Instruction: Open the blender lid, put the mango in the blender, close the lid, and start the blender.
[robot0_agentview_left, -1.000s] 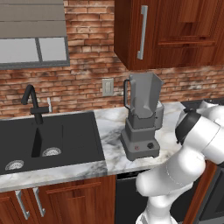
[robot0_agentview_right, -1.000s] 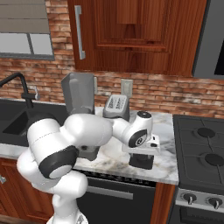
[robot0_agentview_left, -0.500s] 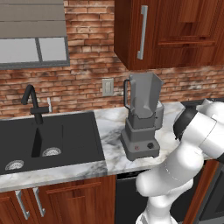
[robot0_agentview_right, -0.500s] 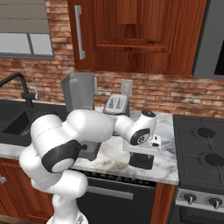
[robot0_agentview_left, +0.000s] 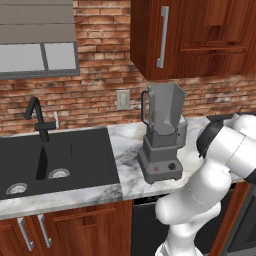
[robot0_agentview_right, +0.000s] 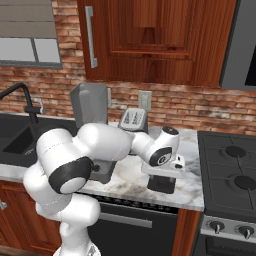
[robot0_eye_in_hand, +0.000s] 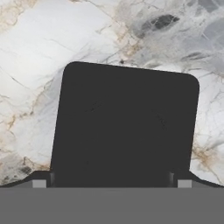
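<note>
The blender (robot0_agentview_left: 161, 137) stands on the marble counter, and its jar (robot0_agentview_left: 165, 107) is open at the top with no lid on it. In the right base view the jar (robot0_agentview_right: 89, 102) rises behind my arm. The blender lid (robot0_eye_in_hand: 124, 127), a flat black square, lies on the counter right of the blender. My gripper (robot0_eye_in_hand: 111, 183) points straight down at it, open, with a fingertip (robot0_eye_in_hand: 39, 181) at each side of the lid's near edge. From the right base view the gripper (robot0_agentview_right: 161, 184) hangs low over the counter. The mango is out of view.
A toaster (robot0_agentview_right: 132, 120) stands by the brick wall behind my arm. The stove (robot0_agentview_right: 230, 172) borders the counter on the right, and the black sink (robot0_agentview_left: 55, 157) with its tap lies to the left. Wooden cabinets (robot0_agentview_left: 190, 35) hang above.
The arm's upper joints have shifted slightly. The gripper stays open, low over the lid on the counter.
</note>
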